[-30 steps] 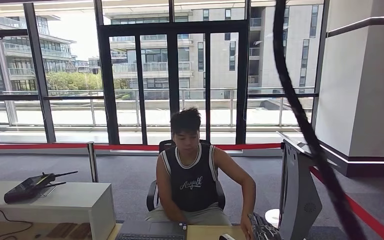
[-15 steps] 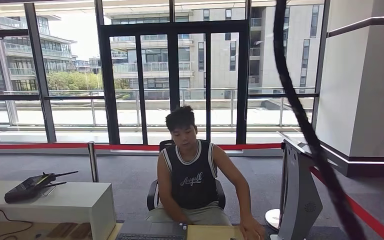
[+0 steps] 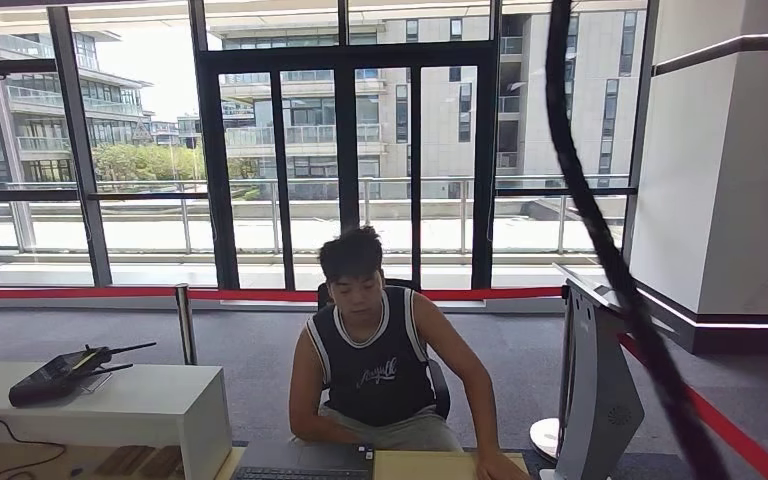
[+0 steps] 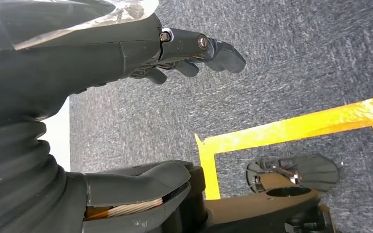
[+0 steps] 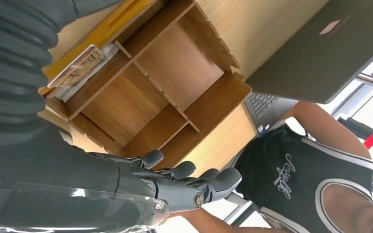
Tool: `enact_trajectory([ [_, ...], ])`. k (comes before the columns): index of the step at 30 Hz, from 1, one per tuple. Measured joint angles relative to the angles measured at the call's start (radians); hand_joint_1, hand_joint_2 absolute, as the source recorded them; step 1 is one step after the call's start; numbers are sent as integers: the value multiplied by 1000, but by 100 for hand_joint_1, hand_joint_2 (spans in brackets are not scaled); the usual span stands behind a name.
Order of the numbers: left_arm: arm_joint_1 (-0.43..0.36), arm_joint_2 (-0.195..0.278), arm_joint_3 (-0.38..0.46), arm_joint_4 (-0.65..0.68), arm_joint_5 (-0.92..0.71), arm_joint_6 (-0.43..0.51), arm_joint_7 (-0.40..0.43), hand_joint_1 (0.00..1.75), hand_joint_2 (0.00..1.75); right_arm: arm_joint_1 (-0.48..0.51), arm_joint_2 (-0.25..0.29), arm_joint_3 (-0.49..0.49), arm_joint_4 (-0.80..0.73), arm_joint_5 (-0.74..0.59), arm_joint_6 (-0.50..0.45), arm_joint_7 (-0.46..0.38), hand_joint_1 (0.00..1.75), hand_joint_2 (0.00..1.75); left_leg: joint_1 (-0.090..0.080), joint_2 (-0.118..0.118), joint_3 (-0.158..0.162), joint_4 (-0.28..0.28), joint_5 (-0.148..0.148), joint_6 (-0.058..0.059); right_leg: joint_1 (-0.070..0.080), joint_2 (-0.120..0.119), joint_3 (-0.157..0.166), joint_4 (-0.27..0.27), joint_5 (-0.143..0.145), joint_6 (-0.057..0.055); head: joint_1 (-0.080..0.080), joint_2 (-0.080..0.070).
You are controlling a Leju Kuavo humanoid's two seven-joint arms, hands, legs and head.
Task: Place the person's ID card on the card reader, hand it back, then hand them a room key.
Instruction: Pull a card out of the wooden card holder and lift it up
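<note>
A printed card (image 5: 80, 65) lies in an end compartment of a wooden organizer (image 5: 175, 68) on the desk. My right hand (image 5: 175, 187) hovers over that organizer with its fingers stretched out and nothing in them. The person (image 3: 370, 350) in a black sleeveless top sits behind the desk, one hand (image 3: 500, 468) reaching down to the desk's edge. My left hand (image 4: 126, 63) hangs over grey carpet, thumb and fingers apart, holding nothing. I cannot tell whether the card is the ID card or a room key.
A grey laptop (image 3: 300, 462) stands open beside the organizer. A grey kiosk (image 3: 600, 390) stands at the right, a white bench with a black handset (image 3: 60, 372) at the left. A thick black cable (image 3: 600, 230) crosses the head view. Yellow tape (image 4: 291, 128) marks the floor.
My right hand, seen by the person's hand at the head view's bottom edge a second ago, has dropped out of that view. The person has leaned towards the left and lowered the head.
</note>
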Motion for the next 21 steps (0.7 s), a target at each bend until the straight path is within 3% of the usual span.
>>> enact_trajectory([
  [5,0,0,4,0,-3,1,9,0,175,18,-14,27,-23,147,-54,55,0,175,0,0,0,0,0,0,0,0,0,0,0,0,0,0],
  [10,-3,0,4,0,-7,0,15,0,175,36,-24,63,-23,390,-95,130,0,175,0,0,0,0,0,0,0,0,0,0,0,0,0,0],
  [17,-7,0,4,0,-9,0,22,0,175,67,-26,111,-1,660,-85,216,0,175,0,0,0,0,0,0,0,0,0,0,0,0,0,0],
  [21,-9,0,4,0,-10,1,24,0,175,78,-25,132,20,745,-61,245,0,175,0,0,0,0,0,0,0,0,0,0,0,0,0,0],
])
